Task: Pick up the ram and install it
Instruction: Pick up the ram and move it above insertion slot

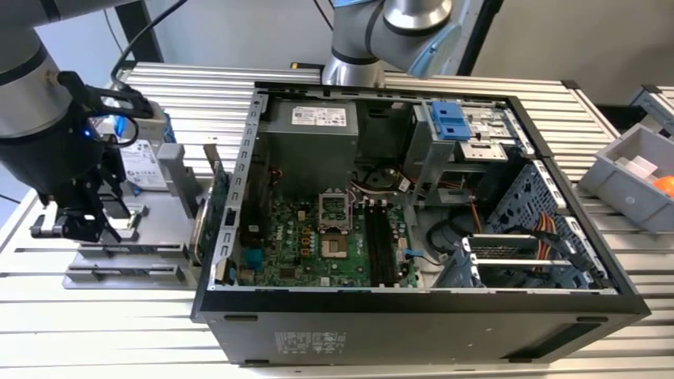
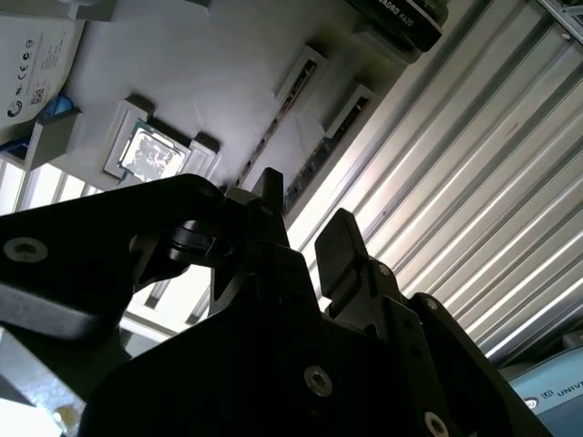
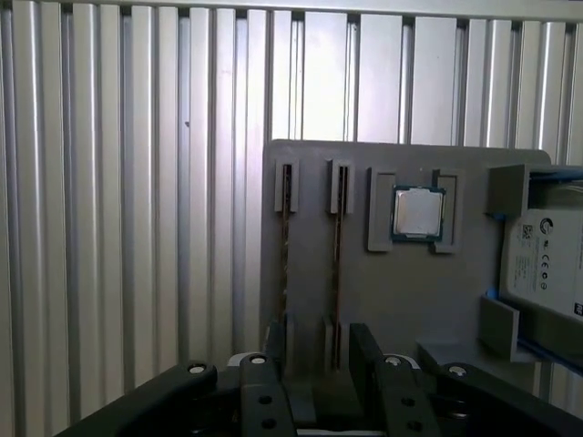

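Currently you see the ram (image 3: 337,264) standing on edge in a slot of the grey holder plate (image 3: 401,300), on the worktop (image 3: 137,228), at the exterior view's left of the computer case (image 1: 421,197). Your end effector (image 3: 319,337) hovers open over one end of it.

Exterior view high overhead; both wrist views close over grey tray (image 3: 401,300).

Two ram sticks (image 3: 285,238) (image 3: 337,238), one processor chip (image 3: 418,213), one hard drive (image 3: 545,264), one grey holder plate (image 3: 401,291), one open computer case (image 1: 421,324).
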